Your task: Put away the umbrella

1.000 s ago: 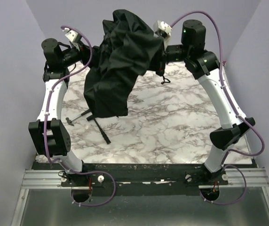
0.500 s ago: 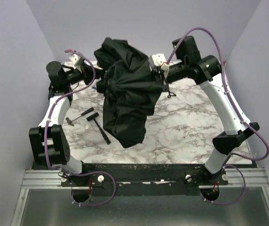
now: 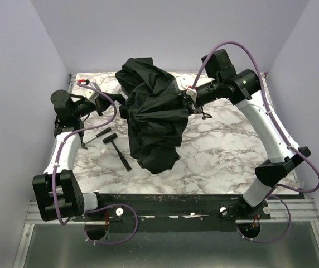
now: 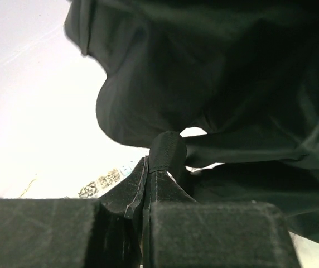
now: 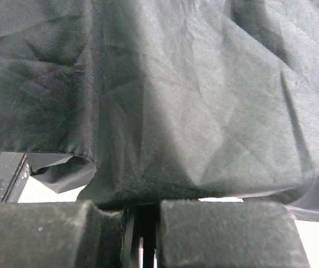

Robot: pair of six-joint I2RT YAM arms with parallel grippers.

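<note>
The left end effector (image 4: 146, 181), jaws pressed together, pinched the umbrella (image 3: 154, 120) at a small black knob, while the right end effector (image 5: 143, 223), jaws almost closed, gripped its fabric from the opposite side. The umbrella hung between the two, its dark canopy drooping loosely over the marbled surface (image 3: 221, 145), near a black-handled tool (image 3: 119, 149) lying to its left.

Lowered and drawn nearer, dark crumpled fabric folding umbrella (image 3: 154, 125), left gripper (image 3: 115, 105) and right gripper (image 3: 189, 102) down with it from beside the far wall (image 3: 165, 28), small black-handled hammer (image 3: 120, 153) no longer overlapped by its canopy.
</note>
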